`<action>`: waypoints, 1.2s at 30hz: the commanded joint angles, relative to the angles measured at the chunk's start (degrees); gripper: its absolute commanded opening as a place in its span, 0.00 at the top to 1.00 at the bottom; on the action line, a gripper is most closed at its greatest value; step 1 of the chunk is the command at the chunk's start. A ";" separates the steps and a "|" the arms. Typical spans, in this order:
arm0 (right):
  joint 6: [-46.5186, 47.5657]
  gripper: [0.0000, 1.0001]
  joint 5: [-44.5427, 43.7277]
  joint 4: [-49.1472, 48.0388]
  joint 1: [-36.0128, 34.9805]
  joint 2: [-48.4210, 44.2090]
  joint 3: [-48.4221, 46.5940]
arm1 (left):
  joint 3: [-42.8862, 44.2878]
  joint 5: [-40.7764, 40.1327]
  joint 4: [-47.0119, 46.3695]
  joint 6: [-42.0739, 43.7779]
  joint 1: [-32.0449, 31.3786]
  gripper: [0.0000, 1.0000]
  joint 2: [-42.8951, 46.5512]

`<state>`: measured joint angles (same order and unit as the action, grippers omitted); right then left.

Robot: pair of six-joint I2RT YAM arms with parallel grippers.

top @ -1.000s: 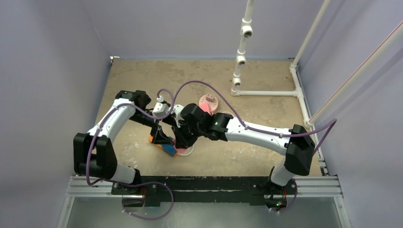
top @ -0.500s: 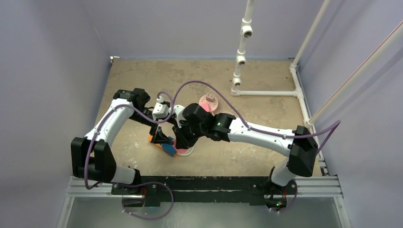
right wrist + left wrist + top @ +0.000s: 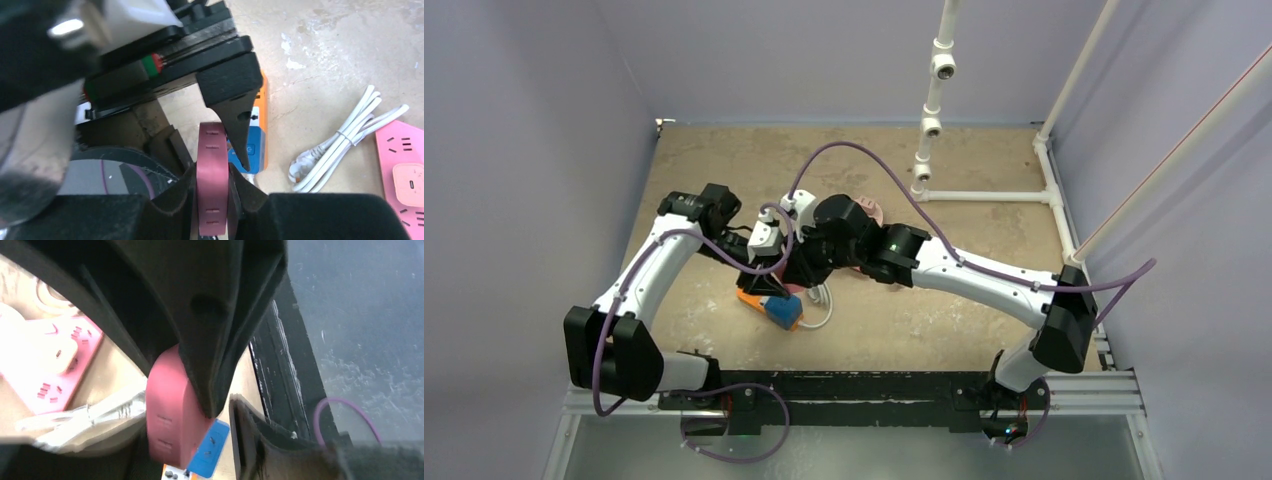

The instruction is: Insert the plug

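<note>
Top view, around: orange-and-blue power strip on the tan surface, white cable just beside it; both arms meet over it.
Top view, room: white pipes well beyond the strip.
Left wrist: left hand, one finger against the pink plug above the strip; whether it grips is unclear.
Right wrist: right hand clamped on the plug, well above the strip.

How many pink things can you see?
2. One pink block is pinched in the right jaws; one pink socket board lies on the table. Others may be hidden.
</note>
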<state>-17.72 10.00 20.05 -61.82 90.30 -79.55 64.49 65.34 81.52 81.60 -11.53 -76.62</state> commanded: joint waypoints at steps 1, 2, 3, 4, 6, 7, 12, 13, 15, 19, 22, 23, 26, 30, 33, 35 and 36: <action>3.05 1.00 -1.37 -7.07 0.25 -3.35 -5.66 | 0.27 -2.47 0.71 -0.19 -1.79 0.56 -0.62; 3.16 1.00 -1.53 -7.10 0.24 -3.33 -5.74 | 0.48 -2.50 0.75 -0.21 -1.90 0.59 -0.58; 3.25 1.00 -1.58 -6.92 0.25 -3.25 -5.70 | 0.77 -2.50 0.75 -0.35 -1.99 0.65 -0.56; 3.42 1.00 -1.41 -6.85 0.24 -3.14 -5.55 | 1.14 -2.46 0.75 -0.46 -2.00 0.72 -0.51; 3.66 0.95 -1.21 -6.55 0.21 -3.03 -4.70 | 2.16 -2.22 0.75 -0.80 -2.01 0.76 -0.33; 3.65 0.92 -1.21 -6.72 0.22 -3.09 -4.12 | 2.62 -2.00 0.75 -0.98 -2.01 0.77 -0.16; -1.99 0.63 -6.01 -10.40 0.33 -7.69 -0.10 | 4.09 -0.36 0.68 -1.36 -2.01 0.98 0.68; -3.60 0.59 -7.22 -12.28 0.34 -9.67 1.54 | 4.33 0.28 0.71 -1.66 -1.94 1.00 0.49; -6.44 0.54 -8.38 -17.22 0.31 -13.80 4.72 | 4.66 2.51 0.64 -3.18 -1.83 1.00 -0.19; -10.88 0.49 -5.46 -27.64 0.43 -20.98 12.66 | 5.67 9.13 0.66 -5.40 -1.74 1.00 -0.70; -13.53 0.48 -3.59 -33.83 0.39 -24.03 17.69 | 7.35 14.24 0.66 -7.51 -1.74 1.00 -1.04; -14.10 0.48 -3.69 -35.21 0.39 -24.90 19.19 | 7.99 15.89 0.66 -8.58 -1.74 1.00 -1.26; -14.86 0.47 -5.33 -38.07 0.39 -27.07 22.45 | 9.08 20.26 0.66 -11.17 -1.74 1.00 -1.34; -15.33 0.46 -9.58 -39.65 0.39 -28.80 23.59 | 10.32 25.17 0.68 -14.24 -1.74 1.00 -1.17; -15.33 0.46 -11.97 -39.70 0.39 -29.12 23.43 | 11.93 25.49 0.66 -15.88 -1.74 1.00 -1.01; -15.29 0.46 -12.63 -39.79 0.39 -29.13 23.75 | 12.55 25.53 0.67 -16.66 -1.74 1.00 -0.53; -15.25 0.46 -12.51 -39.87 0.39 -29.00 23.93 | 12.73 25.54 0.66 -16.97 -1.74 1.00 -0.28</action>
<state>-32.32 0.67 -15.64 -61.47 62.83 -55.68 74.37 85.08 81.93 67.22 -12.95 -78.00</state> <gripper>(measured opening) 0.540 0.183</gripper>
